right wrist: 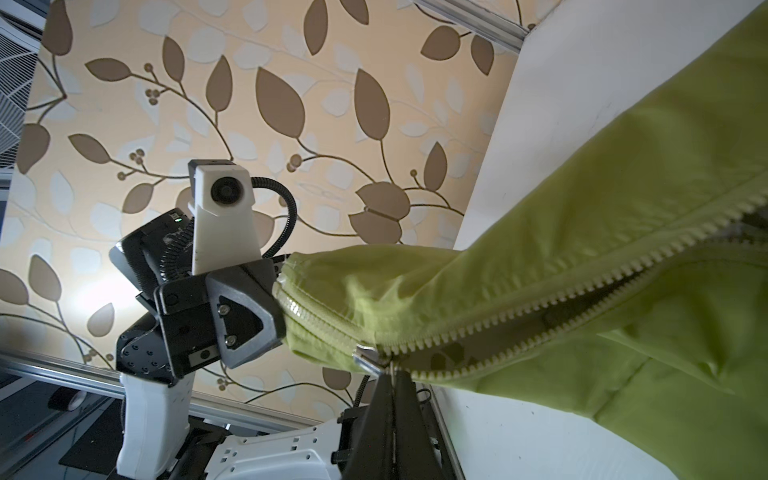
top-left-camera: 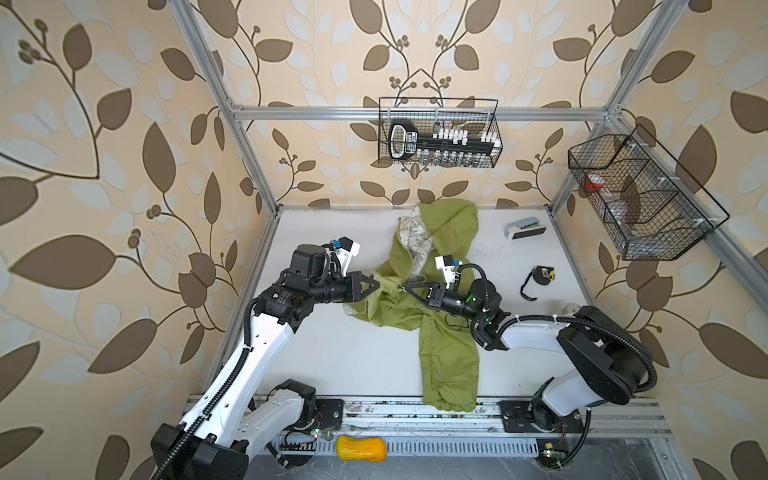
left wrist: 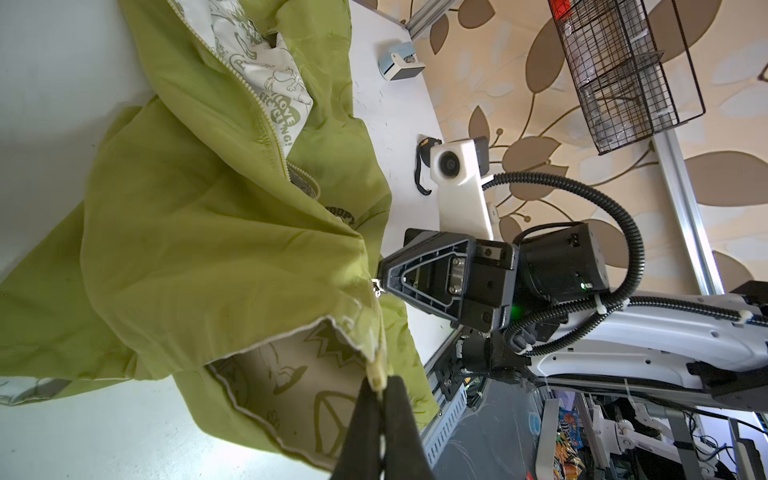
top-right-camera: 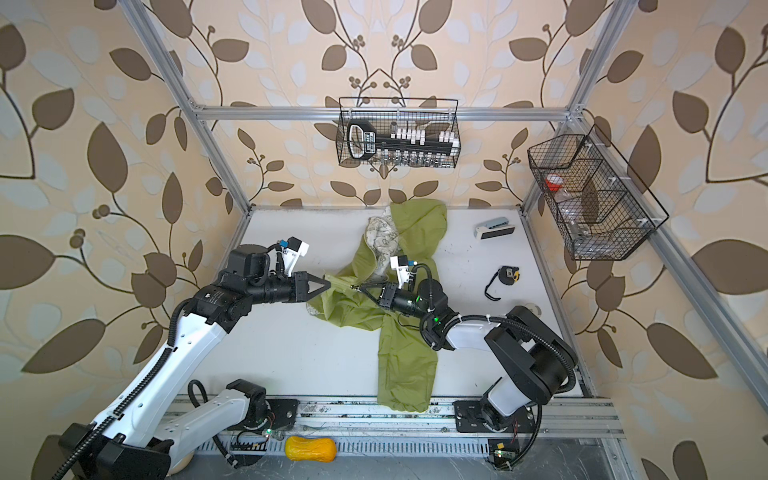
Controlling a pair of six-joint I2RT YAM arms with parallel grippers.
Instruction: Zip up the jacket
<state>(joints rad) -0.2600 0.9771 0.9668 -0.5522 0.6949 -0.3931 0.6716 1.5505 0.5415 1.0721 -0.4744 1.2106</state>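
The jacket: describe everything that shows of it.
The jacket is thin olive-green fabric with a white lining printed in green, crumpled on the white table, one long part reaching the front rail. Its zipper teeth are pale; they are joined only for a short stretch up to the metal slider and gape beyond it. The left hand is shut on the zipper's bottom end, the right hand on the slider's pull.

One jacket (top-left-camera: 449, 353), two arms (top-left-camera: 266, 345) (top-left-camera: 536, 332), two wire baskets (top-left-camera: 494, 120) (top-left-camera: 648, 245), one tape measure (top-left-camera: 542, 274) and one yellow gourd (top-left-camera: 360, 449).
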